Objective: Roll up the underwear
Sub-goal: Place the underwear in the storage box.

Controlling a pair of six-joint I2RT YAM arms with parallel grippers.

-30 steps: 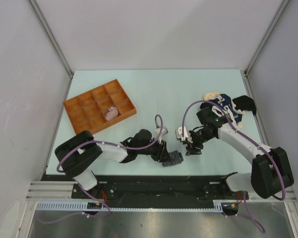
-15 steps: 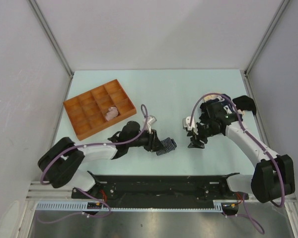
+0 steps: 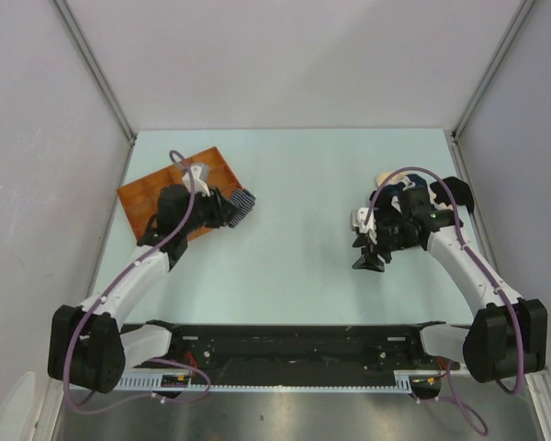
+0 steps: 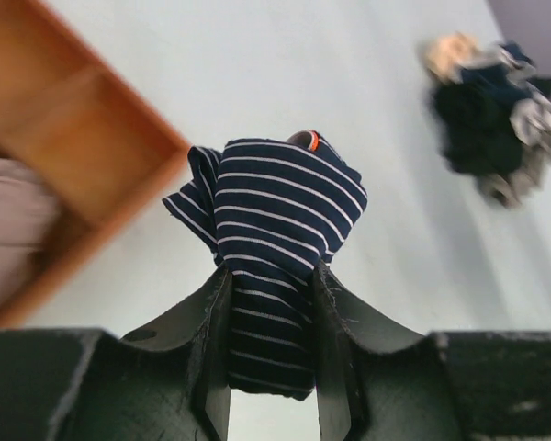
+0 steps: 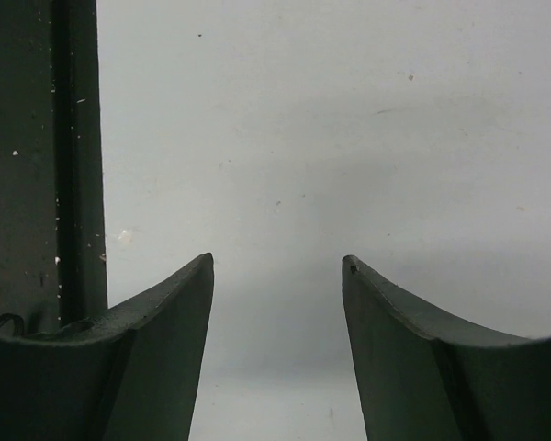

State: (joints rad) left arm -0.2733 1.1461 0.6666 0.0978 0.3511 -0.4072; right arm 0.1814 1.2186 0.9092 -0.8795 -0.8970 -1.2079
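- The navy striped underwear (image 4: 280,211), bunched into a roll, is clamped between the two fingers of the left tool (image 4: 268,276) and bulges out past their tips.
- The left arm reaches far forward and to the left, and holds the roll just beside the right-hand corner of the orange tray (image 3: 133,197). Whether the roll touches the rim cannot be told.
- A pale pink garment (image 4: 9,230) lies in one tray compartment, blurred and cut off by the frame edge. From above, the arm covers it.
- A pile of underwear (image 3: 399,181) lies at the far right of the desk (image 3: 303,175), partly hidden behind the right arm.
- The right tool (image 5: 275,266) hangs over bare desk near that pile, fingers apart and holding nothing.
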